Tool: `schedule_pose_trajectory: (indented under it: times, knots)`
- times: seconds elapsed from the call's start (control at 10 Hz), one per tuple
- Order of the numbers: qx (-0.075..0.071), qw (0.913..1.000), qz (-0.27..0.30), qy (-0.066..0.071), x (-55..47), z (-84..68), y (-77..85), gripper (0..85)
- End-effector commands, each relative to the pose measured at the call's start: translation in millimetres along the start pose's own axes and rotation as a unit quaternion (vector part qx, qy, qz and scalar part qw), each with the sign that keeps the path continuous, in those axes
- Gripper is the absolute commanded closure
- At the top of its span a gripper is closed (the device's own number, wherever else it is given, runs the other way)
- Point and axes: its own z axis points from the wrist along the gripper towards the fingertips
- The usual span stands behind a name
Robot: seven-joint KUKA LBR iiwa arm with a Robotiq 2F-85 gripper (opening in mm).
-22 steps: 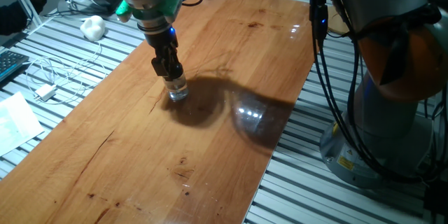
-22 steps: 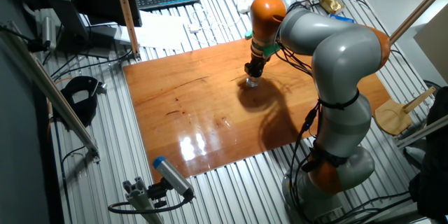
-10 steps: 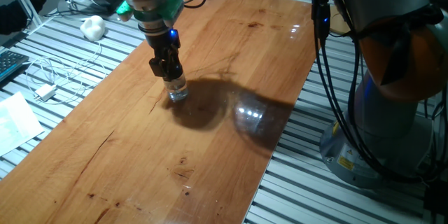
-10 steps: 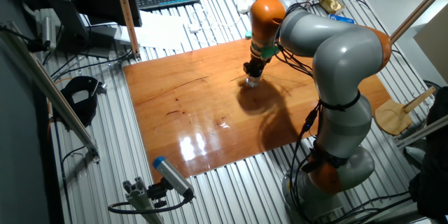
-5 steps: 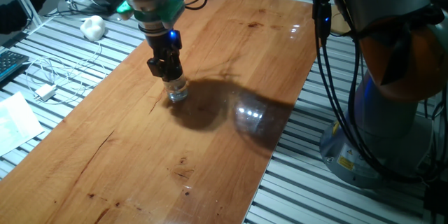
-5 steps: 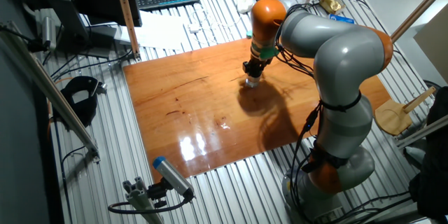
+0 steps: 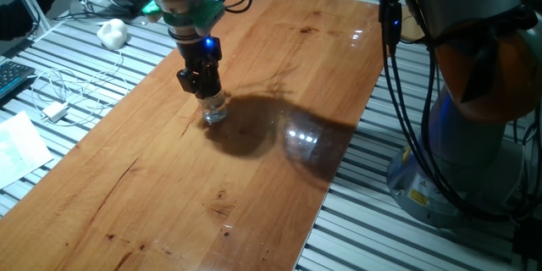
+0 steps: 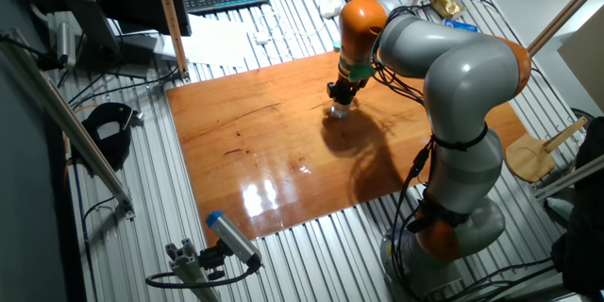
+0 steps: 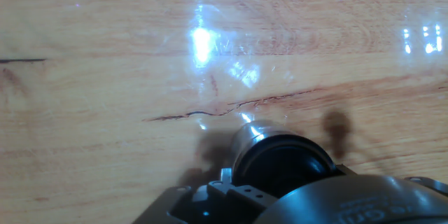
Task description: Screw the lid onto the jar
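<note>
Counting the things in play gives one jar [image 7: 215, 112], one lid [image 9: 283, 162], one gripper [image 7: 206, 91] and one wooden board [image 7: 254, 178] that serves as the work surface. In one fixed view the jar stands upright on the board, toward its far left part, clear glass with a thick base, and the gripper comes straight down onto its top; the black fingers hide the lid there, so whether they are clamped on it cannot be told from this side. The other fixed view shows the same jar [image 8: 339, 110] as a small pale speck under the gripper [image 8: 341, 100], and adds what the first lacks: the whole grey and orange arm [image 8: 453, 75] bending over the board [image 8: 245, 151]. Only the hand view shows the lid, a dark round cap seen from above just in front of the gripper housing, too blurred to show the fingers' grip.
</note>
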Motion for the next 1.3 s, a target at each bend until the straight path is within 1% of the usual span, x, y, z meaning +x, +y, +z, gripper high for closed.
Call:
schedule_pose_trajectory:
  times: [0.0, 0.2, 0.3, 0.4, 0.5, 0.7, 0.9, 1.2]
  knots:
    - [0.0, 1.0, 0.0, 0.0, -0.4, -0.9, 0.5, 17.0]
    - [-0.002, 1.0, -0.01, 0.001, -1.2, -1.7, 1.0, 17.0]
    - [0.003, 0.9999, -0.016, -0.001, -1.6, -2.0, 1.3, 17.0]
    - [0.006, 0.9995, -0.032, -0.007, -2.5, -2.5, 2.0, 17.0]
    - [0.023, 0.9982, -0.055, -0.009, -4.6, -4.2, 3.7, 17.0]
    - [0.022, 0.9972, -0.071, -0.009, -7.6, -8.4, 3.9, 17.0]
    - [0.022, 0.9971, -0.072, -0.01, -8.6, -9.2, 1.7, 17.0]
    - [0.022, 0.994, -0.106, -0.014, -10.9, -11.0, -0.6, 17.0]
